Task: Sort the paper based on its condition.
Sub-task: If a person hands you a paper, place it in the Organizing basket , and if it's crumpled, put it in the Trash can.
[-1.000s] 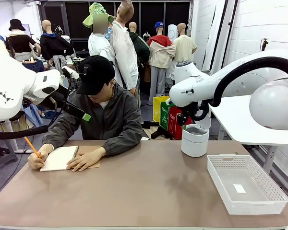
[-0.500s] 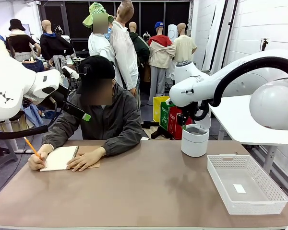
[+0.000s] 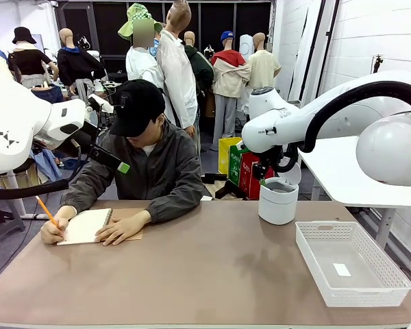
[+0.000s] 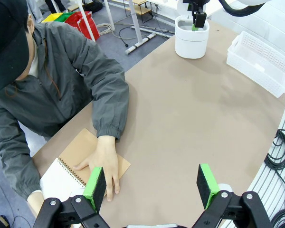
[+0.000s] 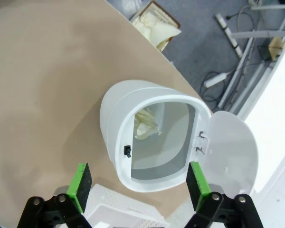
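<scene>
Left tool (image 4: 151, 185) hangs jaws apart, empty, a person's hand (image 4: 104, 161) on a notebook (image 4: 61, 173) just beyond one finger. Right tool (image 5: 138, 183), jaws wide too, hovers over the open bin (image 5: 111, 118); crumpled paper (image 5: 145, 124) lies inside, straight ahead.

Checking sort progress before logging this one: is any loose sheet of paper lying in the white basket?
No, the white basket has a tiny white sticker on its floor, and no sheet lies in it.
</scene>
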You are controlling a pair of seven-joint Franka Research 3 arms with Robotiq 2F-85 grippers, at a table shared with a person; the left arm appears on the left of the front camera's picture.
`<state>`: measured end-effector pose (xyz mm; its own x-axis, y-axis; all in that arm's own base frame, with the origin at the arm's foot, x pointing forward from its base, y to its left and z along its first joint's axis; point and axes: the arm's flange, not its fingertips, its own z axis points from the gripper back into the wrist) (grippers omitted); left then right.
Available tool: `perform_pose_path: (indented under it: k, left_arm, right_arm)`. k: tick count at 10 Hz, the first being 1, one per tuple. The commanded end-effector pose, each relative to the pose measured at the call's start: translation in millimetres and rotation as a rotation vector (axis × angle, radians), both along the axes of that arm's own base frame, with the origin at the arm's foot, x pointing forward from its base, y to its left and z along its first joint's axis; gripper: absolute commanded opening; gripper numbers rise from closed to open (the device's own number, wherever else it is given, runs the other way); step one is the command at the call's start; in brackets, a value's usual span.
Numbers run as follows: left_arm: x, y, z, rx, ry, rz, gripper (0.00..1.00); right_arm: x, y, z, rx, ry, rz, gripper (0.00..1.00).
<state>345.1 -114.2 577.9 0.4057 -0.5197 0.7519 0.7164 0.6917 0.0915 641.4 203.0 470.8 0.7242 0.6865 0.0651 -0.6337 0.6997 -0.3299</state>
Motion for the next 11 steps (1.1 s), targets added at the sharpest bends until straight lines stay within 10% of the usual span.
perform_pose_path:
  k: [1,11]
  left_arm:
    - [0.2,1.1,0.6,-0.002,0.009,-0.003,1.0]
    - [0.2,1.1,0.6,-0.002,0.009,-0.003,1.0]
  right_arm:
    - [-26.0,4.0,18.6,0.083,-0.052,0.033,1.0]
    - [-163.1,-7.7,85.3,0.523,-0.167,0.437,1.0]
